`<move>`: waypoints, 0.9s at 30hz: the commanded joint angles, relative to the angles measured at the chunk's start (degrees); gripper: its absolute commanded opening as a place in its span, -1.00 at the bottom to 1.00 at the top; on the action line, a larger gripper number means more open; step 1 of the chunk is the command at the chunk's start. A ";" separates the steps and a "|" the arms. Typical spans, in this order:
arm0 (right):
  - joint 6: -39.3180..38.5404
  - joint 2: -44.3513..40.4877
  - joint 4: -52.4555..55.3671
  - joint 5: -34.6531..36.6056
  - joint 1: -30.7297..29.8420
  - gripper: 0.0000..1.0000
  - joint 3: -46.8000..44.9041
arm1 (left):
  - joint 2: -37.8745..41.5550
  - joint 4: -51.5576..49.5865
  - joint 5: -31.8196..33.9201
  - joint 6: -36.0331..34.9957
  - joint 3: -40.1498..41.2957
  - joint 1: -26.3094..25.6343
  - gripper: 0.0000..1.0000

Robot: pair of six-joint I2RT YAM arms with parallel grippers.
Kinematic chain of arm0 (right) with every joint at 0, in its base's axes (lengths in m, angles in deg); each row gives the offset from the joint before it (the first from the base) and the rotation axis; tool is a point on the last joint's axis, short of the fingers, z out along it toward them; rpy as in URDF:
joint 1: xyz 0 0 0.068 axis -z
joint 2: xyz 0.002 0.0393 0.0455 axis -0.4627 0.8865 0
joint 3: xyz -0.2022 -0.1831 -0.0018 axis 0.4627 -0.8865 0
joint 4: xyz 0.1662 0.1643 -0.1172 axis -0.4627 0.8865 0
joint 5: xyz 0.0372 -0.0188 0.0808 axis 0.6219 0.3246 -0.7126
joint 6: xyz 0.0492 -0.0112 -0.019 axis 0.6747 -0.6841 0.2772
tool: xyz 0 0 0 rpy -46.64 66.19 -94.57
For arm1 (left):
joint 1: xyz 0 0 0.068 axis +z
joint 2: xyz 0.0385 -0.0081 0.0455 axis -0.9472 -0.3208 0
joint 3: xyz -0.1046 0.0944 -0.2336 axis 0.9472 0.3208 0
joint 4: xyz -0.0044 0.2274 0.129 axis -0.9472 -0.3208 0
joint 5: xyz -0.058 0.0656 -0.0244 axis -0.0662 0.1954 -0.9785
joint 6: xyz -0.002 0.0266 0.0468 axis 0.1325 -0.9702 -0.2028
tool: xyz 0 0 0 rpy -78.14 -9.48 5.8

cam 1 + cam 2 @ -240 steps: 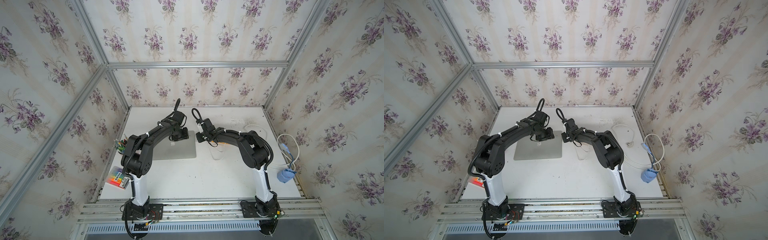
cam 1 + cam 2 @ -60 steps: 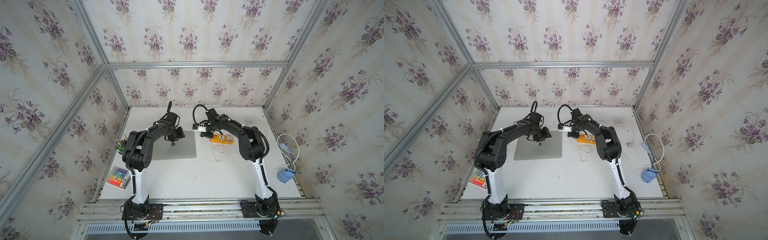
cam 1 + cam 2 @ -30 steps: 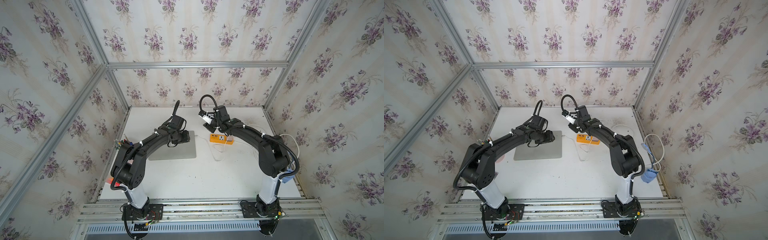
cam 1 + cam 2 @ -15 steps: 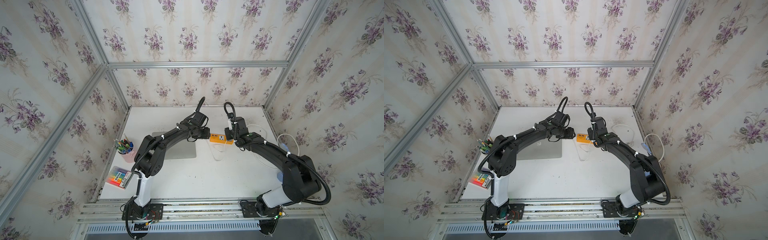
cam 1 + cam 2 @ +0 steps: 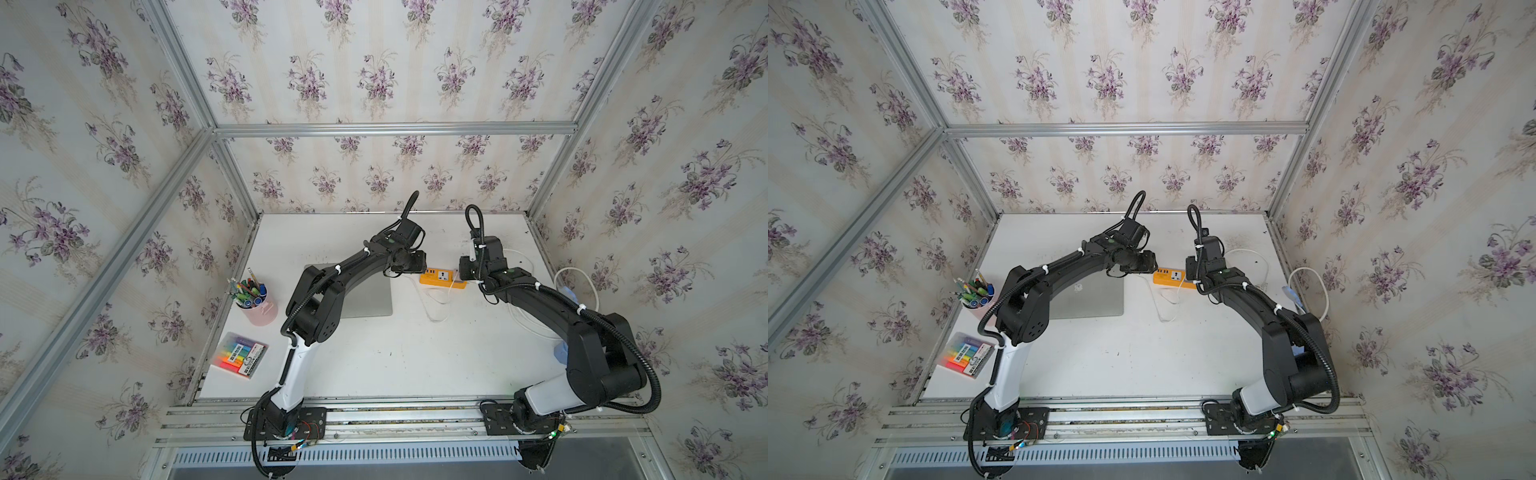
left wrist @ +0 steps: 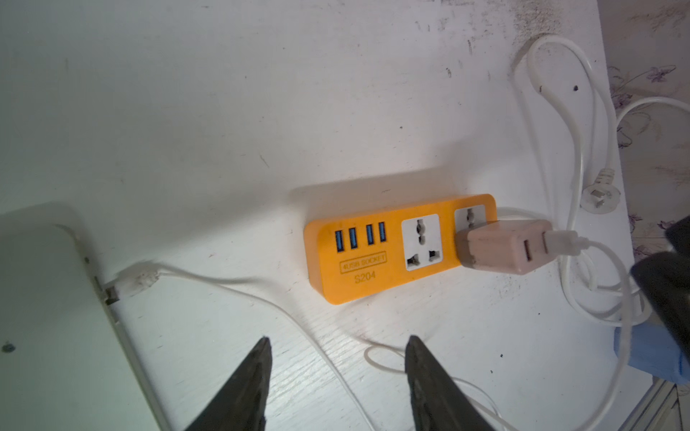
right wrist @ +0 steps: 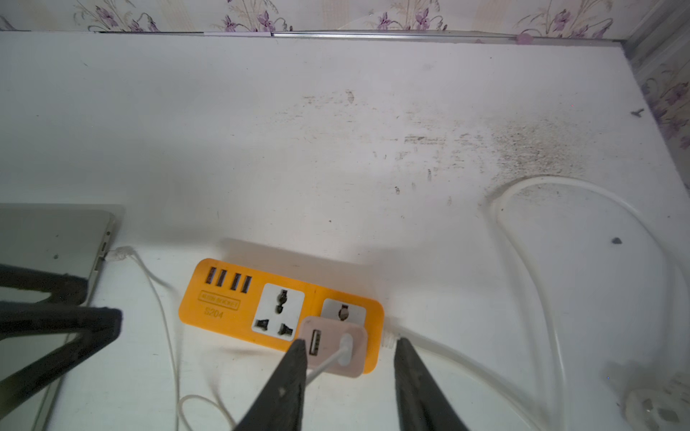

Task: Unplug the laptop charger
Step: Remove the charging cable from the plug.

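The laptop charger (image 7: 334, 345) is a pinkish cube standing in the end socket of the orange power strip (image 7: 231, 302). Its thin white cable (image 6: 239, 287) runs to a small connector (image 6: 138, 280) at the edge of the silver laptop (image 5: 365, 299); whether the connector sits in the port I cannot tell. My right gripper (image 7: 349, 341) hovers over the charger, open, with one finger at each side of the cube. At the strip's other end my left gripper (image 6: 338, 341) is open above the cable with nothing held. Both top views show the grippers (image 5: 1148, 262) (image 5: 1192, 270) flanking the strip (image 5: 1173, 276).
A thicker white cord (image 7: 560, 261) loops at the right of the table, with a round plug (image 6: 599, 196) and blue parts (image 5: 567, 295). At the left stand a pink cup of pens (image 5: 255, 301) and a pack of markers (image 5: 239, 355). Walls close off three sides.
Over the last second my left gripper swung from above the laptop to the strip's left end. My right gripper came rightward to the charger end.
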State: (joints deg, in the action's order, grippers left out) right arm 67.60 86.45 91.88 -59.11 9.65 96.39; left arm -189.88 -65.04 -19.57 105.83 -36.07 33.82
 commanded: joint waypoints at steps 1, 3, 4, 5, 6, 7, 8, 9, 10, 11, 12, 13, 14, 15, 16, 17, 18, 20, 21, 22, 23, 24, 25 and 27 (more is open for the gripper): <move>2.34 -1.43 0.16 -1.90 0.38 -0.28 -0.72 | -2.03 -2.46 -0.98 0.96 -3.30 -0.59 0.13; 2.42 -2.26 0.39 -2.66 0.72 -0.33 -1.53 | -3.19 -1.93 -3.61 1.74 -4.22 -1.17 0.11; 2.34 -2.51 0.58 -2.93 0.90 -0.36 -1.78 | -3.67 -1.36 -4.19 2.23 -4.26 -1.32 0.11; 2.21 -2.40 0.80 -2.98 1.10 -0.39 -1.89 | -4.16 -0.63 -4.99 2.87 -4.42 -1.53 0.05; 1.91 -2.26 0.95 -2.61 1.18 -0.41 -2.14 | -4.57 0.21 -6.06 3.46 -4.65 -1.62 0.02; 1.70 -2.09 1.05 -2.35 1.34 -0.43 -2.28 | -4.96 0.96 -6.88 4.02 -4.91 -1.77 0.00; 1.63 -1.89 1.11 -2.41 1.68 -0.46 -2.48 | -5.36 1.51 -7.74 4.55 -5.42 -1.86 -0.01; 1.61 -1.79 0.85 -3.17 2.12 -0.47 -2.76 | -5.81 1.77 -8.49 4.94 -6.19 -1.97 -0.02; 1.70 -1.73 0.29 -4.14 2.47 -0.49 -3.14 | -6.25 1.69 -8.81 5.12 -6.94 -2.12 -0.02; 1.71 -1.74 -0.13 -4.80 2.68 -0.49 -3.45 | -6.86 1.52 -9.28 5.25 -7.91 -2.32 -0.01; 1.76 -1.45 -0.83 -5.77 2.79 -0.50 -3.73 | -7.34 1.32 -9.86 5.21 -9.02 -2.48 -0.01; 1.75 -1.13 -1.02 -6.54 2.88 -0.50 -3.76 | -7.82 1.31 -10.42 5.30 -9.75 -2.60 0.00; 1.81 -0.89 -1.12 -6.94 2.88 -0.50 -3.67 | -8.19 1.48 -10.95 5.51 -10.25 -2.77 0.01; 1.78 -0.49 -1.38 -7.28 2.88 -0.50 -3.66 | -8.48 1.57 -11.17 5.67 -10.83 -2.93 0.02; 1.77 -0.29 -1.55 -7.43 2.88 -0.50 -3.66 | -8.80 1.58 -11.11 5.80 -11.21 -3.03 0.02; 1.74 -0.03 -1.95 -7.44 2.88 -0.50 -3.57 | -9.14 1.60 -10.99 5.91 -11.67 -3.21 0.03; 1.60 0.21 -2.33 -7.56 2.88 -0.50 -3.57 | -9.65 1.49 -11.04 6.23 -12.21 -3.22 0.03; 1.55 0.87 -2.84 -8.10 2.88 -0.50 -3.17 | -10.70 1.51 -11.77 6.80 -13.25 -3.30 0.03; 1.50 1.27 -2.88 -8.38 2.88 -0.50 -2.79 | -11.39 1.49 -12.40 7.16 -13.95 -3.35 0.02; 1.62 1.59 -2.98 -8.56 2.88 -0.50 -2.61 | -11.74 1.55 -12.66 7.32 -14.36 -3.55 0.02; 1.72 1.99 -3.32 -8.73 2.88 -0.50 -2.47 | -12.00 1.91 -12.86 7.53 -14.55 -3.69 0.02; 1.67 2.31 -3.72 -8.84 2.84 -0.50 -2.38 | -12.12 2.29 -13.00 7.66 -14.64 -3.91 0.02; 1.70 2.62 -3.92 -8.85 2.88 -0.50 -2.27 | -12.27 2.56 -12.85 7.87 -14.73 -4.02 0.02; 1.54 3.11 -4.43 -8.60 2.88 -0.51 -2.16 | -12.37 2.78 -12.44 8.04 -15.08 -4.21 0.02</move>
State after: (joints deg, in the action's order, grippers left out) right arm 68.69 89.07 89.62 -67.42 12.51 93.85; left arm -202.19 -64.03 -31.57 112.82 -50.47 29.93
